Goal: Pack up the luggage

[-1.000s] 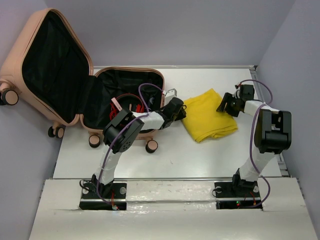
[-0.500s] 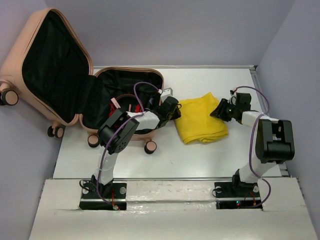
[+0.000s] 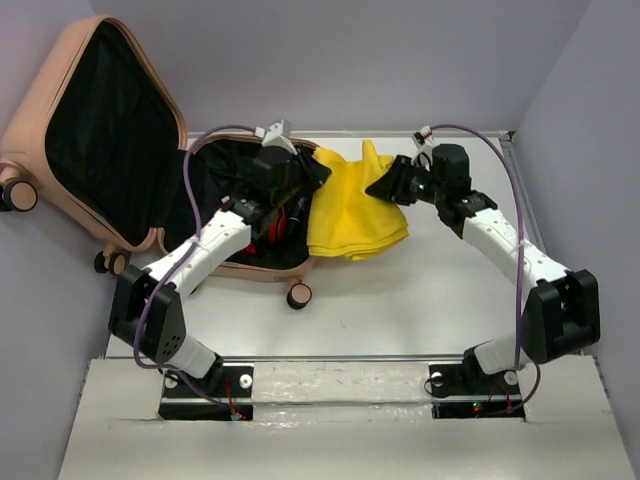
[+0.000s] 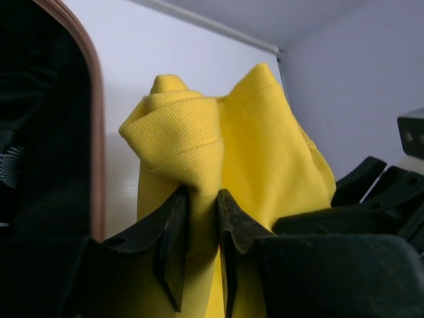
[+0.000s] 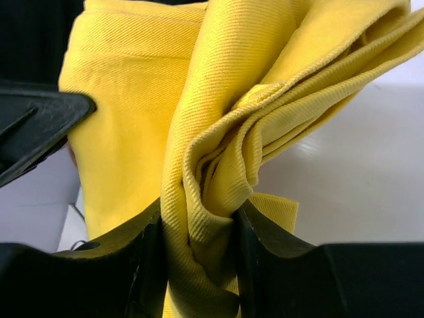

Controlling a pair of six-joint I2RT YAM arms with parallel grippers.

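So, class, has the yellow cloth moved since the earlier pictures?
Yes: the yellow cloth has shifted left and farther back, toward the pink luggage, now at its rim.

The yellow twill cloth (image 3: pixel 355 205), a second ago lying folded flat on the white table (image 3: pixel 400 300) to the right of the open salmon-pink hard-shell suitcase (image 3: pixel 100 120), now hangs bunched in the air between both grippers. It sits further left, its left edge over the suitcase's right rim. The left gripper (image 4: pixel 202 199) has moved from beside the cloth up to the rim's far corner, arm stretched out, pinching one cloth corner. The right gripper (image 5: pixel 199 218) has swung in from the right toward the middle and clamps a thick fold.
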